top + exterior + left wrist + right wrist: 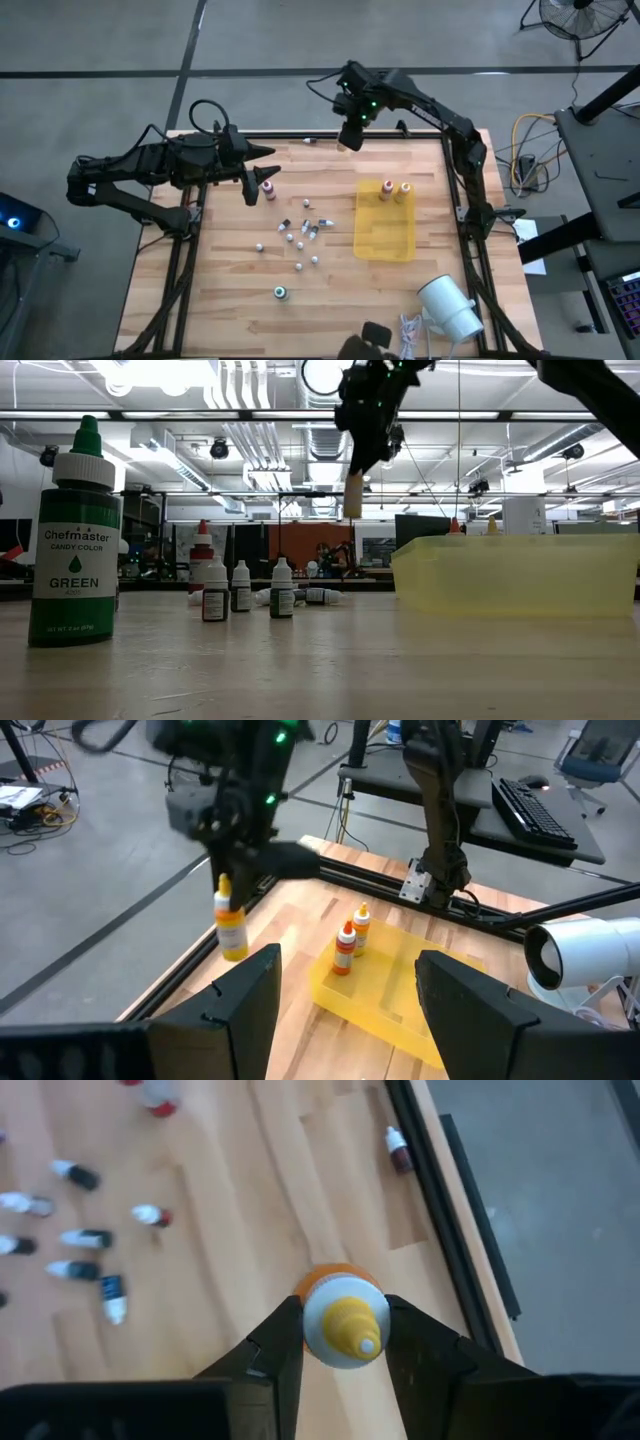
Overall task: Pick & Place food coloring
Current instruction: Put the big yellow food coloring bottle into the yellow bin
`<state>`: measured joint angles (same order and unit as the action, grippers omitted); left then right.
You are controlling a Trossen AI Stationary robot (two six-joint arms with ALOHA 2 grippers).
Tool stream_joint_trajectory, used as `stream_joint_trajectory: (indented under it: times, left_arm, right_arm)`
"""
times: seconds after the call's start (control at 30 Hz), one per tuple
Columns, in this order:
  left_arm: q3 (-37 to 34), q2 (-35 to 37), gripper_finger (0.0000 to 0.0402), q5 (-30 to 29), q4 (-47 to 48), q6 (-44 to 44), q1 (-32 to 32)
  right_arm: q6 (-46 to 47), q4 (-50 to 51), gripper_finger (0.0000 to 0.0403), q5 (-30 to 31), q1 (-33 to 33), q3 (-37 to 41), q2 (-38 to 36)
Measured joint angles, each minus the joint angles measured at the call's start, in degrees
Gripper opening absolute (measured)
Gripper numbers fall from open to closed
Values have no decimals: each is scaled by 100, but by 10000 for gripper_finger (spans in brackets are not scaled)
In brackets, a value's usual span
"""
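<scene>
Light comes from overhead: the low view looks up into rows of ceiling tube lights (250, 415) and a round lamp (322, 372), both blown out to white glare. The high view is evenly lit and rather muted, the bench (330, 300) showing only soft, faint shadows under the arms. In the low view the near green bottle (76, 535) is sharp enough for its label to read, while the room behind is softer. The left wrist view is bright, with the dark fingers (240, 1010) in the foreground blurred. In the right wrist view the held bottle (342, 1320) is fairly crisp, and the small vials (85, 1240) beyond look smeared.
</scene>
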<state>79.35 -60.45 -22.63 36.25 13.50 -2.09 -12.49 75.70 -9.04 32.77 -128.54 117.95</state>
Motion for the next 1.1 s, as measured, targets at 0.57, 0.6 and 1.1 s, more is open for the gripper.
stream_joint_trajectory:
  times: [0.57,0.6,1.1]
  left_arm:
    - [0,2,204,0,0,0,0]
    - [0,0,204,0,2,0,2]
    - [0,0,204,0,0,-22,2]
  right_arm:
    - [497,71,106,1,-637,1408,-1659]
    - [529,4,106,2,-640,1609,-1803]
    - [958,-1342,106,21,-669,4276,-2850]
